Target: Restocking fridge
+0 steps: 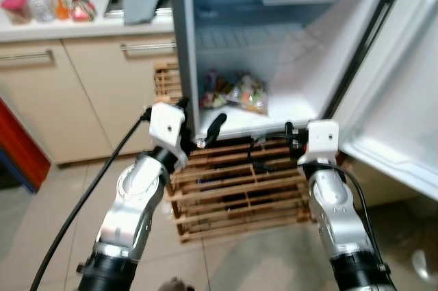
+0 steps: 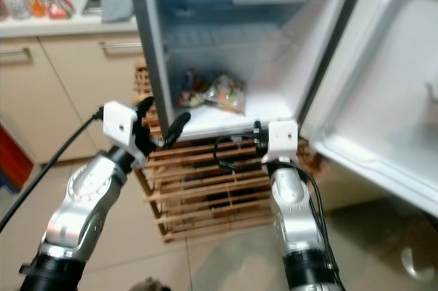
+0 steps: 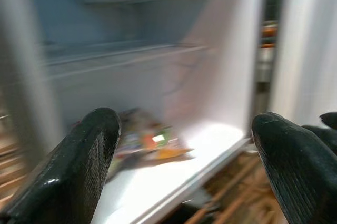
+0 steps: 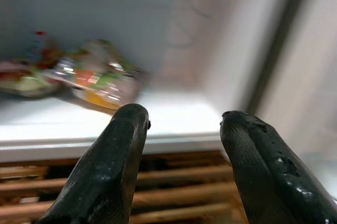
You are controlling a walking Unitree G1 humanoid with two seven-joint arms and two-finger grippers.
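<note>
Left eye view: open fridge (image 1: pixel 301 65) (food bags (image 1: pixel 236 92) inside); both end effectors empty.

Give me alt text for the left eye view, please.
An open fridge holds colourful food packets on its bottom shelf, with both robot arms raised before it. The left pincer and right pincer are open and empty, above a wooden crate on the floor.
</note>
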